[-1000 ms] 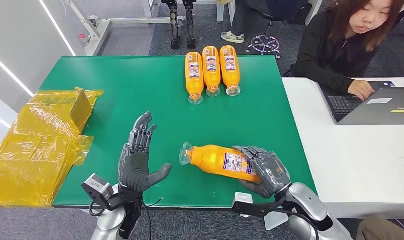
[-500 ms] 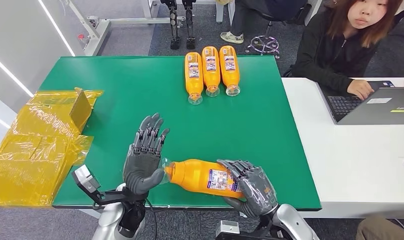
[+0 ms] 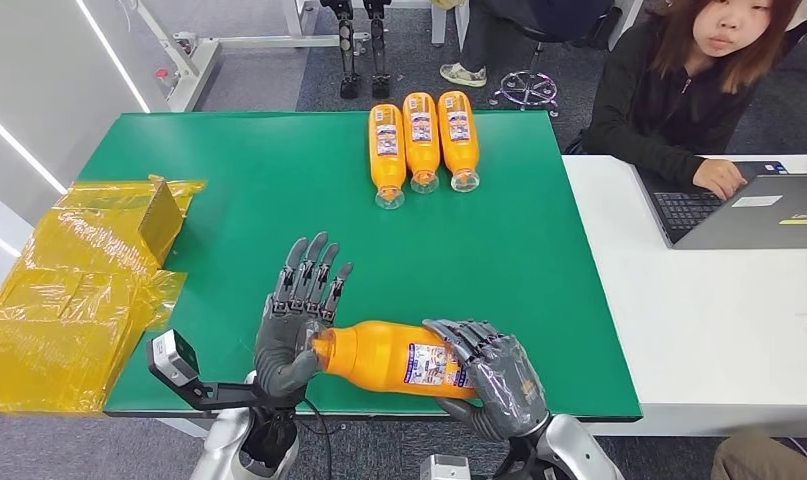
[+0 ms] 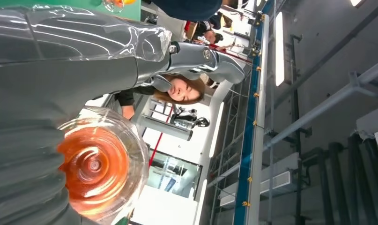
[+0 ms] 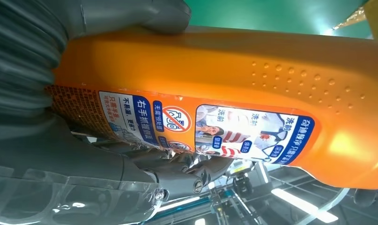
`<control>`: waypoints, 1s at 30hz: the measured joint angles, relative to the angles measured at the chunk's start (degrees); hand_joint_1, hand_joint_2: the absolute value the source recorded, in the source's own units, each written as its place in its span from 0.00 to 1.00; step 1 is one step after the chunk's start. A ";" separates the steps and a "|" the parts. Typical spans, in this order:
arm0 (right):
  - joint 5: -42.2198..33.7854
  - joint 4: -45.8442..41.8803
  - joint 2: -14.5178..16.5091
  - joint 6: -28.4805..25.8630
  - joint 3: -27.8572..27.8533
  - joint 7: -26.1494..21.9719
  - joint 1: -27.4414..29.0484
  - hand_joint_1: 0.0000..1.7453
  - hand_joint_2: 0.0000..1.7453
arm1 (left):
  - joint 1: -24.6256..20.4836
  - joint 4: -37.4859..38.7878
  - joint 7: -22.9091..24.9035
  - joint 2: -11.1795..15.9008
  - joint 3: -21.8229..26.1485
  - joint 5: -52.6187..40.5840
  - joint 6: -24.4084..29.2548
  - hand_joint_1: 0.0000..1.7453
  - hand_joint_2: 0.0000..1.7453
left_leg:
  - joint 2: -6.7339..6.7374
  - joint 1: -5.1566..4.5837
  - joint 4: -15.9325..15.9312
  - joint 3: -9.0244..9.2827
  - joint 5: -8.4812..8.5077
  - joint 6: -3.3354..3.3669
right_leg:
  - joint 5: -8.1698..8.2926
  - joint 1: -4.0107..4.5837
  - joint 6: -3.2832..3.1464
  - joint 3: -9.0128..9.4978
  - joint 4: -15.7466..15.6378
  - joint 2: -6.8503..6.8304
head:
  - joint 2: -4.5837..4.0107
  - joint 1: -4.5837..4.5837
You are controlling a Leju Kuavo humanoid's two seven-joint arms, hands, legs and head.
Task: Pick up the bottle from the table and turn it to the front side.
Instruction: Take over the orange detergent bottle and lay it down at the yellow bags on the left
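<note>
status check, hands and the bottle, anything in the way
Right hand grips orange bottle at label end. Left hand against cap end, fingers up. Bottle on its side, near table edge. Nothing in the way.

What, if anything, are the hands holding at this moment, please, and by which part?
The right hand grips the bottle around its labelled lower body. The left hand touches its cap end, fingers spread.

Bottle (image 3: 389,356): glossy orange plastic, dimpled patch, slick printed label. Desk (image 3: 229,190): matt green. Box (image 3: 74,290) at left edge: shiny yellow film.
</note>
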 joint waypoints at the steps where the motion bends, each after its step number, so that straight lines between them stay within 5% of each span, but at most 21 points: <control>1: 0.06 -0.13 0.25 -0.03 0.14 0.02 0.02 1.00 1.00 | -0.01 0.00 0.01 0.00 -0.13 -0.03 0.09 0.00 1.00 | 0.00 0.00 0.00 0.00 0.00 0.00 | 0.00 0.00 0.00 0.00 0.00 0.00 | 0.00 0.00; 19: 4.39 -6.12 5.59 1.42 3.04 4.17 0.90 1.00 1.00 | -0.79 0.23 -0.01 -0.13 -4.11 -0.84 0.63 0.00 1.00 | 0.03 -0.01 0.00 0.00 0.00 0.00 | 0.00 0.00 0.00 -0.01 0.00 0.01 | 0.00 0.01; 21: 4.57 -6.35 6.11 1.93 2.85 4.09 1.11 1.00 1.00 | -1.14 0.30 -0.08 -0.13 -4.41 -0.84 0.63 0.19 1.00 | 0.03 -0.01 0.00 0.00 0.00 0.00 | 0.00 0.00 0.00 -0.01 0.00 0.01 | 0.00 0.01; 23: 4.87 -6.37 6.60 2.09 2.82 4.14 1.16 1.00 1.00 | -1.39 0.36 -0.21 -0.13 -4.62 -0.86 0.84 0.70 1.00 | 0.03 0.00 0.00 0.01 0.00 0.00 | 0.01 0.00 0.00 -0.02 0.00 0.02 | 0.00 0.01; 25: 5.12 -6.36 7.00 2.16 2.80 4.37 1.18 1.00 1.00 | -1.55 0.37 -0.39 -0.13 -4.79 -1.03 1.34 1.00 1.00 | 0.04 0.00 0.00 0.01 0.00 0.00 | 0.01 0.00 0.00 -0.02 0.00 0.02 | 0.00 0.01; 30: 5.20 -6.35 7.69 2.60 2.50 5.05 1.19 1.00 1.00 | -2.02 0.37 -0.41 -0.13 -5.28 -1.55 2.46 1.00 1.00 | 0.04 0.00 0.00 0.01 0.00 0.00 | 0.01 0.00 0.00 -0.02 0.00 0.03 | 0.00 0.00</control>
